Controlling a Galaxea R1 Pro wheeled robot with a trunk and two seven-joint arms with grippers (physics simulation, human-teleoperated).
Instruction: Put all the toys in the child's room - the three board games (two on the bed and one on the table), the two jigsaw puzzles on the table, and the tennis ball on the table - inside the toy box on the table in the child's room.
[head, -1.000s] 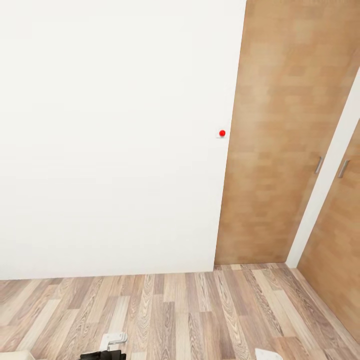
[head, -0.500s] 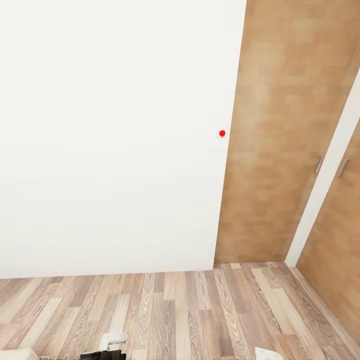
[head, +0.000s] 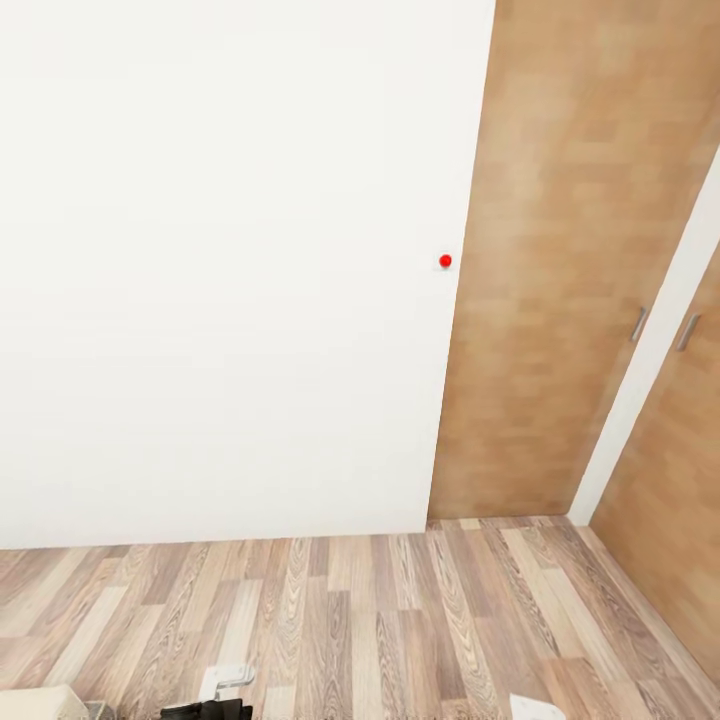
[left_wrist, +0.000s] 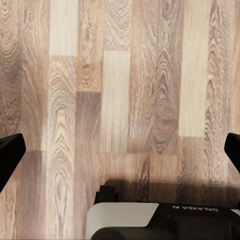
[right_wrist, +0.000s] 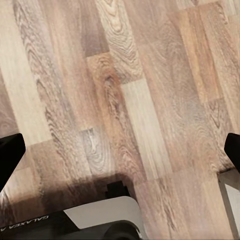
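Both arms hanging low over plank floor (head: 380, 620). Left gripper (left_wrist: 120, 150) spread wide, holding nothing; right gripper (right_wrist: 120, 150) same, wide and empty. Further on, blank white wall (head: 220, 280), red dot (head: 445, 261) near its edge, wooden closet doors (head: 560, 280) beside. Toys, toy box nowhere visible here.

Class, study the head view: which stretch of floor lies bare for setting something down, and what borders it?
The wood-plank floor lies bare from the white wall to the wooden doors on the right. It is tighter along the near edge, where robot parts and a beige corner intrude.
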